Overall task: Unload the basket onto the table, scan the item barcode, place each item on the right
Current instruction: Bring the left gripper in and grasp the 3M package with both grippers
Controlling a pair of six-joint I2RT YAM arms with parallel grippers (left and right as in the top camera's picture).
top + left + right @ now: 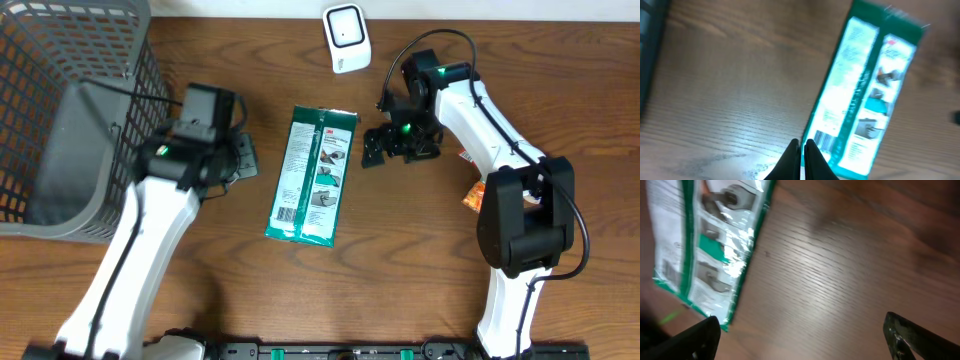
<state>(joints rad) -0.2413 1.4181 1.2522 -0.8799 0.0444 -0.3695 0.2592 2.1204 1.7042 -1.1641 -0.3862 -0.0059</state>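
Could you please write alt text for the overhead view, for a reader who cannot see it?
A green-and-white package lies flat on the wooden table between the shut left end effector and the open right end effector, neither holding it. A white scanner stands beyond it; a grey basket sits at left.

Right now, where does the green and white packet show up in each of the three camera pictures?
Overhead: the packet lies flat near the middle of the picture, its long side running top to bottom.
Left wrist: the packet slants down the right half, blurred.
Right wrist: the packet fills the upper left corner.
Shared landmark: the brown wooden table beneath it in all three.
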